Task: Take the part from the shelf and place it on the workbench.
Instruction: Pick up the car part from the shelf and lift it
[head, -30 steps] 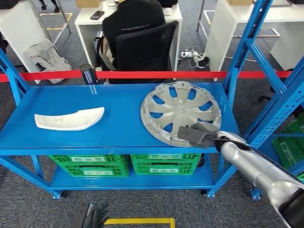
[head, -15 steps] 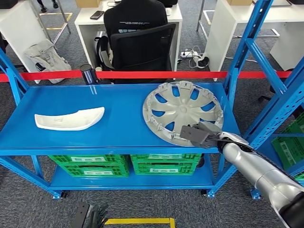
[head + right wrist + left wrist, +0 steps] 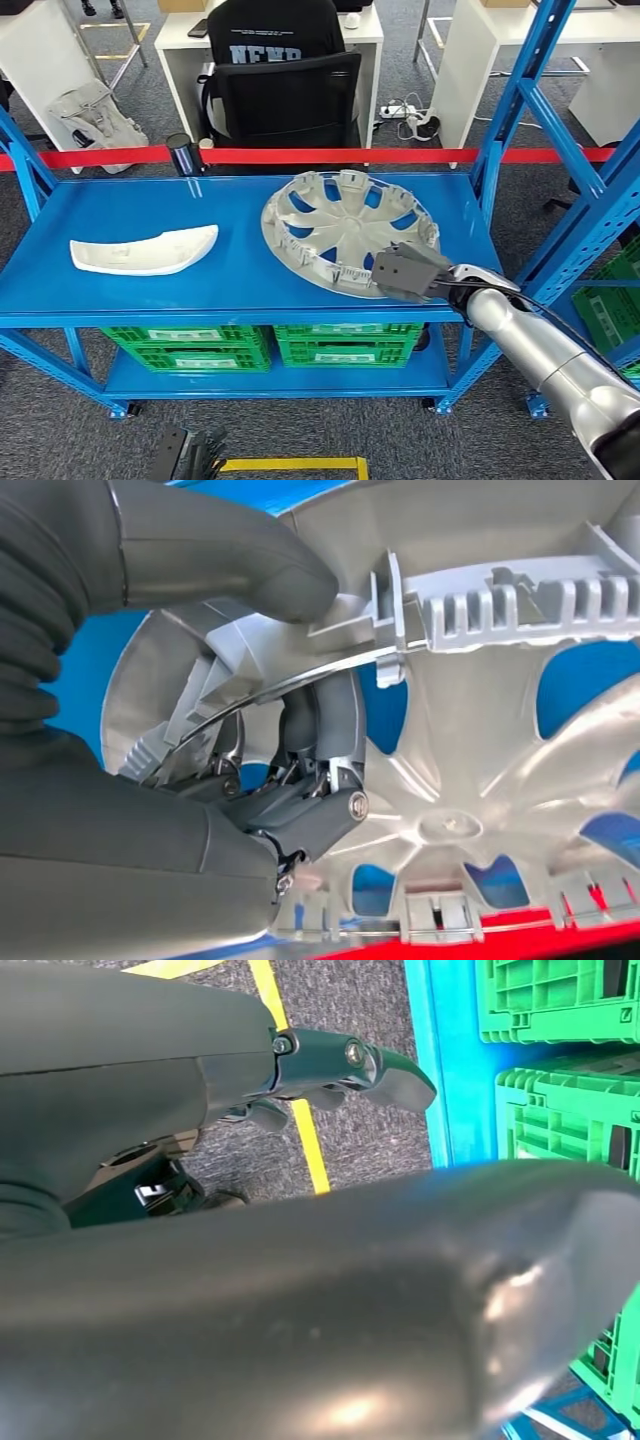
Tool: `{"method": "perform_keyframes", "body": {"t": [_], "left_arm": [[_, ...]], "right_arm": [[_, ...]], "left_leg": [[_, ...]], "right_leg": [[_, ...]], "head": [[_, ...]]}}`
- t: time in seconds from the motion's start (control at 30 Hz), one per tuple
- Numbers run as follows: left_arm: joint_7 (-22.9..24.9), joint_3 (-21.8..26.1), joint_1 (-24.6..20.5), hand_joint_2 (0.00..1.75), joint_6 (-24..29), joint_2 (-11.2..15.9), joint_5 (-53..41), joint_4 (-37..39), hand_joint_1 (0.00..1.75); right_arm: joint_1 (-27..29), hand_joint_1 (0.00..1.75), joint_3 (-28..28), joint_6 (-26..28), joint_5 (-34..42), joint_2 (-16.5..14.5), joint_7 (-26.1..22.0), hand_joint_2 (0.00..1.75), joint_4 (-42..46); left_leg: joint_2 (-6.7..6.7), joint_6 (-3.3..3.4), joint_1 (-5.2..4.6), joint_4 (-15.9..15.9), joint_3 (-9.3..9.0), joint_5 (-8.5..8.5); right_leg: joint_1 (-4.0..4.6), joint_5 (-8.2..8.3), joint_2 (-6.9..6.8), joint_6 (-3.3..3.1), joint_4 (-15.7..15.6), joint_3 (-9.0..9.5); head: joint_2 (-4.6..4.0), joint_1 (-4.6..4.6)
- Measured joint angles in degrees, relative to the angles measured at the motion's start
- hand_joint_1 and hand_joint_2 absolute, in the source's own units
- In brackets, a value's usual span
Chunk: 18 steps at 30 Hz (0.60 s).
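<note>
Silver-grey plastic wheel cover [image 3: 349, 232], spoked and lying inner side up, sat on the blue metal shelf [image 3: 234, 280], its near right rim caught by the right hand [image 3: 407, 273]. Nearest of all, the left hand [image 3: 189, 455] hung low over the grey carpet beside a yellow floor line [image 3: 290, 465]; the left wrist view showed its fingers [image 3: 377, 1065] curled with nothing seen between them, though whether they were fully closed I could not tell. On the shelf's front edge, the right wrist view showed the thumb [image 3: 249, 565] on the outer side of the ribbed rim and the darker fingers [image 3: 317, 780] inside the cover, hooked behind the rim, so the rim was pinched between them. The grip looked narrow for so wide a disc. To do this step well, the hand would likely need to keep firm pressure on the rim, lift the near edge first, and raise the cover level so it neither swings nor drags. It should also stay apart from the white curved plastic panel [image 3: 143, 250] lying well to the left. Beneath the shelf stood green plastic crates [image 3: 264, 345]. Beyond it ran a red barrier strap [image 3: 302, 156], then a person in a black office chair [image 3: 283, 95] at a white desk.
</note>
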<state>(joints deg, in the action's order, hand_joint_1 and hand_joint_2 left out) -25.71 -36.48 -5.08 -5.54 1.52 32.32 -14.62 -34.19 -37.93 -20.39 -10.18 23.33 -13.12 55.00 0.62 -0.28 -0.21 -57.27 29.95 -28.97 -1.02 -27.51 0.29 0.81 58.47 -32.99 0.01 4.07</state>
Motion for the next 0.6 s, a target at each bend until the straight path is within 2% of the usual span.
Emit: {"method": "perform_keyframes", "body": {"t": [0.3, 0.57, 0.6], "left_arm": [[-1.0, 0.0, 0.0, 0.0, -0.3, 0.1, 0.1, 0.0, 0.0], [-2.0, 0.0, 0.0, 0.0, -0.3, 0.2, 0.3, 0.0, 0.0], [-2.2, 0.0, 0.0, 0.44, -0.3, 0.2, 0.2, 0.0, 0.0]], "right_arm": [[-3.7, 1.75, 0.2, -4.6, 6.6, -0.8, -1.1, 1.75, 6.8], [-5.2, 1.75, -0.3, -5.6, 10.2, -1.4, -2.0, 1.75, 11.0], [-5.2, 1.75, -0.3, -5.8, 11.1, -1.4, -2.2, 1.75, 11.6]], "left_leg": [[0.04, 0.01, 0.0, 0.0, 0.08, 0.01], [0.04, 0.01, 0.0, 0.0, 0.09, 0.01], [0.04, 0.01, 0.0, 0.0, 0.08, 0.01]], "right_leg": [[0.0, 0.0, -0.04, 0.0, 0.0, -0.06], [0.0, -0.01, -0.04, 0.0, 0.0, -0.07], [0.0, -0.01, -0.04, 0.0, 0.0, -0.08]], "head": [[-0.01, 0.0], [-0.01, 0.0], [-0.01, 0.0]]}}
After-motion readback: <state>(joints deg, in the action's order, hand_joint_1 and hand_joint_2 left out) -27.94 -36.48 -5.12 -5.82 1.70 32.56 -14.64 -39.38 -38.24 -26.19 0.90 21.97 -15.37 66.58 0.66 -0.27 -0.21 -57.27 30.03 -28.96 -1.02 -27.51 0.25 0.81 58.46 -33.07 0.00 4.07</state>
